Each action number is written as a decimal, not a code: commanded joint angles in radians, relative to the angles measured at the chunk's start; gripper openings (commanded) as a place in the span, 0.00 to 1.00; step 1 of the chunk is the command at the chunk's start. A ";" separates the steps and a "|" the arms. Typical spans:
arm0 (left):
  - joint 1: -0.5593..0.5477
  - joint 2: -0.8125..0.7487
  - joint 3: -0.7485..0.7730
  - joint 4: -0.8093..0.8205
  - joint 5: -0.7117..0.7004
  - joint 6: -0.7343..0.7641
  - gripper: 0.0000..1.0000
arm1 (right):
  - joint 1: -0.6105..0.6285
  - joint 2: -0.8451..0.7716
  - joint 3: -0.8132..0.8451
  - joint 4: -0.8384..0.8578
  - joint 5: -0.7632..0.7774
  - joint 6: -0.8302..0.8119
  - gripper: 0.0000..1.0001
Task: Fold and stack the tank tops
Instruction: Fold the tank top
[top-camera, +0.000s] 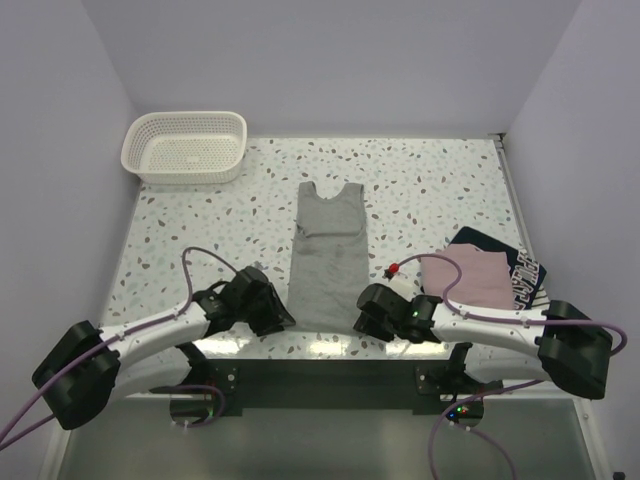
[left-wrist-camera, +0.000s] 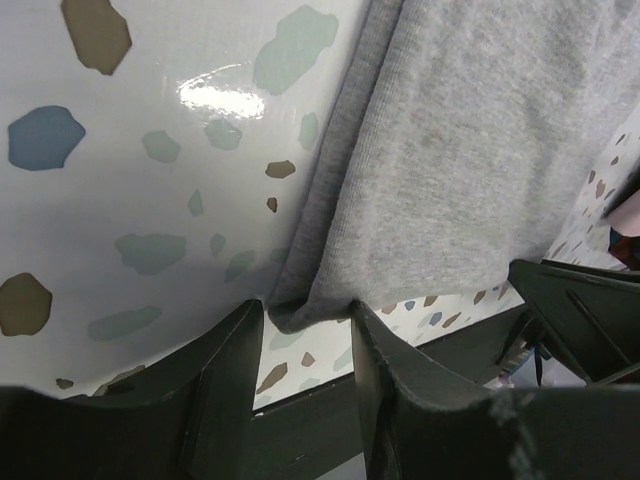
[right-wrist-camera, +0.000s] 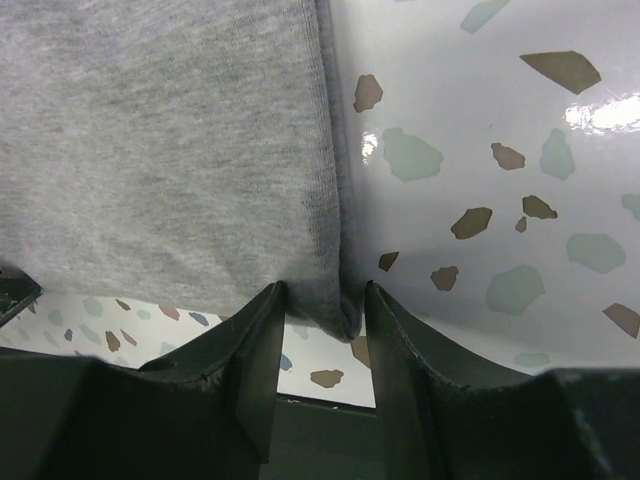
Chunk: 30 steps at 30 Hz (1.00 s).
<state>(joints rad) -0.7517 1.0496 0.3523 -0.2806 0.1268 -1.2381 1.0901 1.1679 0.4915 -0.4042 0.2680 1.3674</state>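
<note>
The grey tank top (top-camera: 328, 255) lies flat in the middle of the table, straps toward the back. My left gripper (top-camera: 281, 318) is open at its near left hem corner; in the left wrist view the corner (left-wrist-camera: 300, 312) sits between the tips of the gripper (left-wrist-camera: 305, 318). My right gripper (top-camera: 367, 318) is open at the near right hem corner; in the right wrist view the corner (right-wrist-camera: 335, 310) hangs between the tips of the gripper (right-wrist-camera: 323, 300). The dusty pink tank top (top-camera: 465, 275) lies folded on the navy lettered tank top (top-camera: 522, 277) at the right.
A white lattice basket (top-camera: 185, 147) stands at the back left corner. The table's near edge (top-camera: 320, 345) runs just under both grippers. A red-and-white part (top-camera: 397, 268) sits on the right arm next to the pink top.
</note>
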 joint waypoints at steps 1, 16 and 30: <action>-0.031 0.047 -0.006 -0.065 -0.053 -0.003 0.45 | 0.004 0.013 -0.031 -0.013 -0.007 -0.013 0.41; -0.051 0.081 0.014 -0.037 -0.124 0.049 0.12 | 0.002 0.021 -0.010 -0.039 0.010 -0.083 0.21; -0.204 -0.158 0.016 -0.247 -0.127 0.033 0.00 | 0.298 -0.013 0.113 -0.243 0.109 -0.087 0.00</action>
<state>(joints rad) -0.9031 0.9562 0.3531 -0.4080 0.0326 -1.1877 1.3163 1.1847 0.5591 -0.5167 0.3016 1.2392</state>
